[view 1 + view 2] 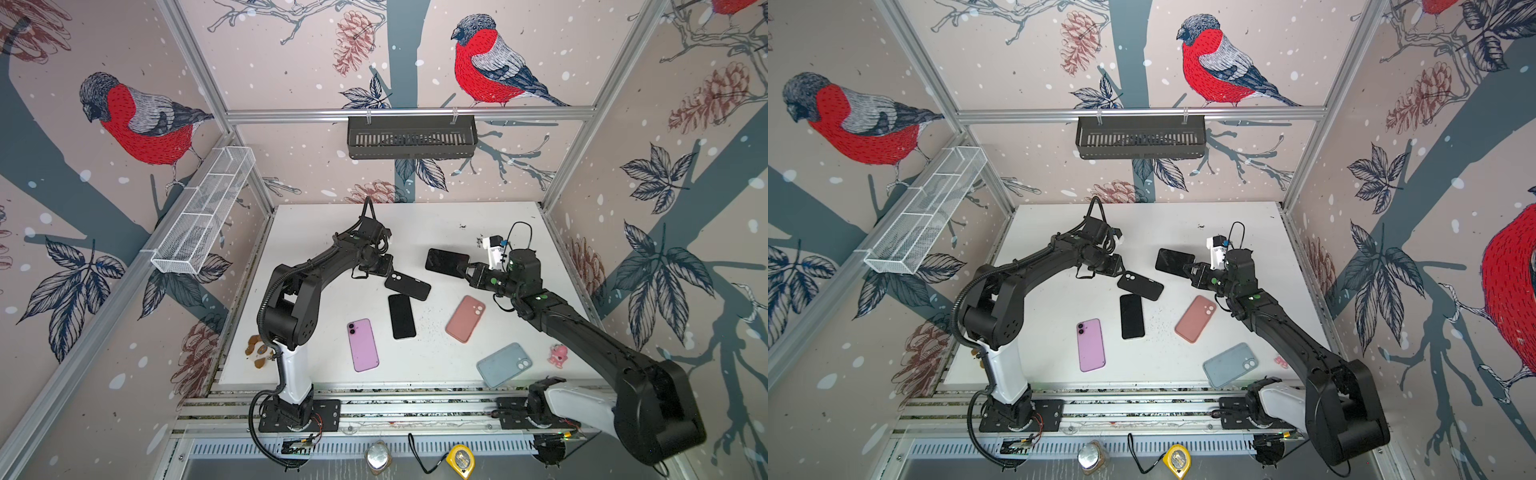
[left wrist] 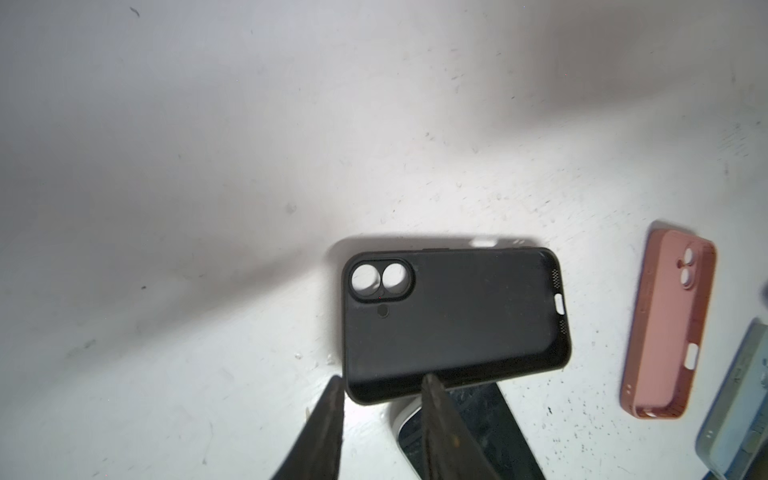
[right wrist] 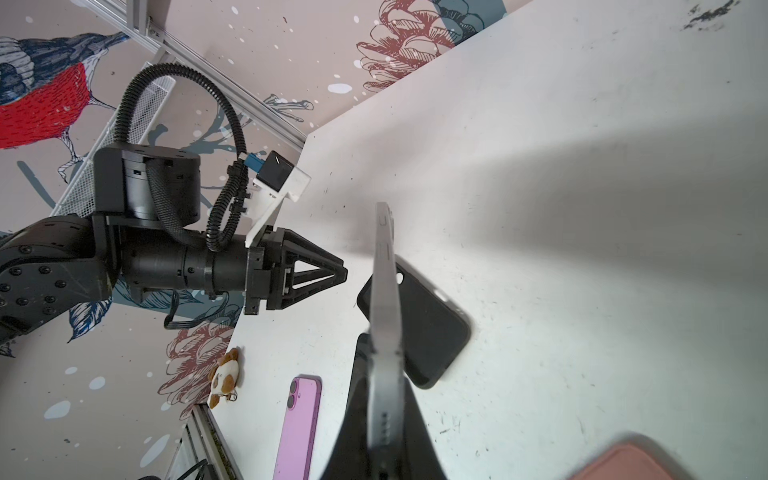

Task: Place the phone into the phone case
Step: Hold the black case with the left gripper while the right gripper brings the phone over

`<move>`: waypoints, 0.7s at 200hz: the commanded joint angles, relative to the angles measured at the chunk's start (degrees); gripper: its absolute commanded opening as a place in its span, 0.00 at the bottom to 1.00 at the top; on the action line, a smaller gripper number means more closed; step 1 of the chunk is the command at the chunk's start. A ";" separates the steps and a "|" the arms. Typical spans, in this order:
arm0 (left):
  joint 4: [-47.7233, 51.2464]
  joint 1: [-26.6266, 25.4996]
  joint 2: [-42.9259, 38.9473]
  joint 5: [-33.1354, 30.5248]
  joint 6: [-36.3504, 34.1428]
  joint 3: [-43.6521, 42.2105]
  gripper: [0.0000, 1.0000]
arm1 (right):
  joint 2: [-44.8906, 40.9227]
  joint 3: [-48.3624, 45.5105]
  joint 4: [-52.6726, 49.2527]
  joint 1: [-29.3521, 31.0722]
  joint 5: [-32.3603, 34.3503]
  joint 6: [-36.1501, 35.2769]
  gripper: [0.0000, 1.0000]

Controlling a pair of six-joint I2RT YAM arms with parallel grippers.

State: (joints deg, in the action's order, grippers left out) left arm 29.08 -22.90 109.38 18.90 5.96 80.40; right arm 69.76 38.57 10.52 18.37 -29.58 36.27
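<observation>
Right pincer (image 1: 464,268) clasps a glossy black phone (image 1: 444,261) aloft; left pincer (image 2: 382,379) gapes beside the matte black case (image 2: 453,320).

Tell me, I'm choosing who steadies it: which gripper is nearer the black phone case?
Left. The left gripper sits at the camera-hole end of the black phone case; the right gripper holds a dark phone farther right, apart from it.

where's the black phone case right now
In both top views the black case lies mid-table, just off the left gripper, its near edge overlapping the black phone.
</observation>
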 commanded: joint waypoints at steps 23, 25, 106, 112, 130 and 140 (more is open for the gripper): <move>-10.21 4.87 -2.68 11.88 0.78 -5.16 0.31 | 9.57 7.46 -3.66 1.08 -6.01 -0.22 0.01; -10.32 5.05 -2.75 12.70 0.87 -4.99 0.30 | 9.93 7.68 -3.60 1.10 -6.52 0.12 0.01; -10.32 5.69 1.32 19.02 2.30 -6.00 0.30 | 20.31 9.20 4.69 2.82 -12.17 12.91 0.00; -8.96 5.13 1.82 17.34 1.70 -5.47 0.29 | 19.73 8.87 4.31 2.49 -11.64 12.63 0.00; -4.89 3.21 3.62 11.57 -0.33 -3.44 0.29 | 17.14 7.84 2.50 0.62 -10.61 11.01 0.00; -3.32 2.41 4.68 8.87 -0.92 -2.61 0.27 | 15.48 7.25 1.23 -0.73 -10.32 10.05 0.00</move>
State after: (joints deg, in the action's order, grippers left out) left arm 20.38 -18.83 112.31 34.28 8.21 75.90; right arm 88.20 46.68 10.48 19.70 -39.99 46.81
